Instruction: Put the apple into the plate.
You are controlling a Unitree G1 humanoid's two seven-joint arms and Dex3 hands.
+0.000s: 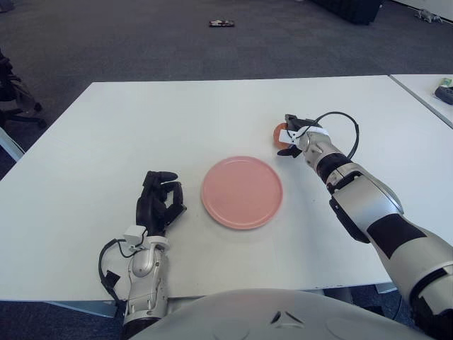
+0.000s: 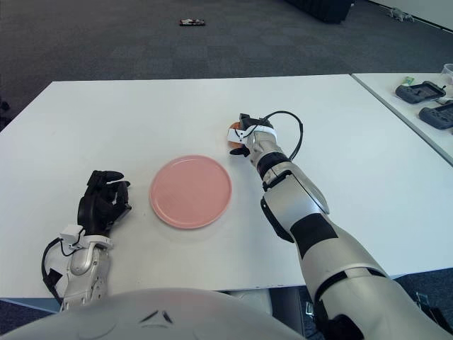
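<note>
A pink plate [image 1: 241,191] lies on the white table [image 1: 141,127], near its front middle. The apple [image 1: 277,133] is reddish and mostly hidden behind my right hand [image 1: 289,136], just right of and beyond the plate; it also shows in the right eye view [image 2: 233,134]. My right hand's fingers are curled around the apple at table level. My left hand [image 1: 159,198] shows left of the plate, fingers curled, holding nothing.
A second table [image 2: 417,99] stands to the right with dark devices [image 2: 420,91] on it. A small dark object [image 1: 221,23] lies on the carpet beyond the table. An office chair base [image 1: 14,99] shows at the far left.
</note>
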